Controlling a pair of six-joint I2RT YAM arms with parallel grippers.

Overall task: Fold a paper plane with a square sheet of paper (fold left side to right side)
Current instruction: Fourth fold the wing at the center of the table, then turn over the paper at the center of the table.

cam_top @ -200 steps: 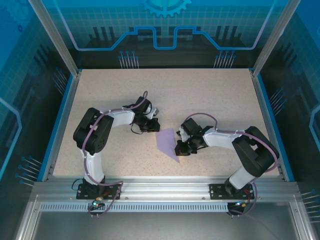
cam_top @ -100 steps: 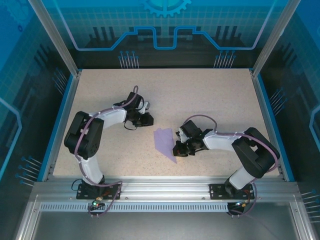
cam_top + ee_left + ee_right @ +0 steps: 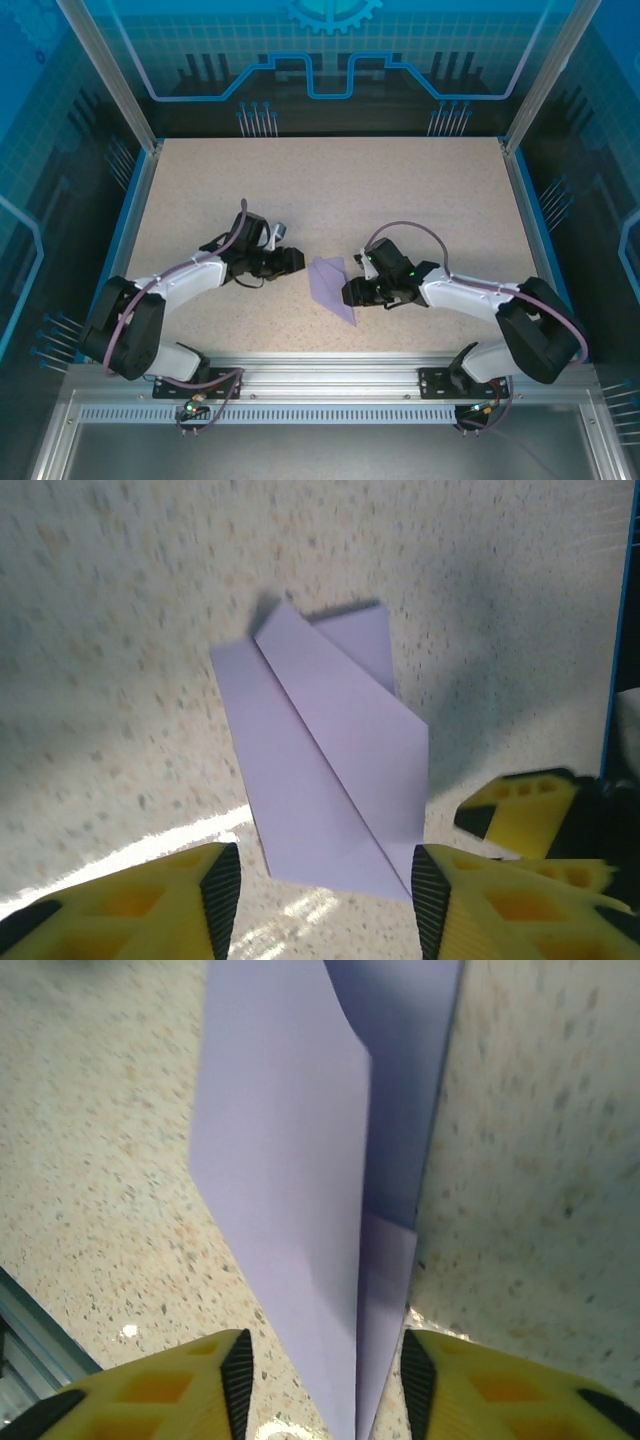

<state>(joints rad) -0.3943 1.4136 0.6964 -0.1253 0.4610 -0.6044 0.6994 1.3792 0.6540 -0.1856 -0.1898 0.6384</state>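
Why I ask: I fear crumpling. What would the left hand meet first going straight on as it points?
Probably the folded paper, lying on the table just ahead of the open left hand; depth is unclear.

1. Table [image 3: 400, 180]: beige speckled top, evenly lit.
2. Blue edging [image 3: 124, 240] along table's left and right sides.
3. Aluminium rail [image 3: 330, 372] at table's near edge.
4. Blue circuit-print panels [image 3: 400, 50] behind and beside table.

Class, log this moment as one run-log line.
left hand: open | right hand: open | paper: folded, lying on table between hands
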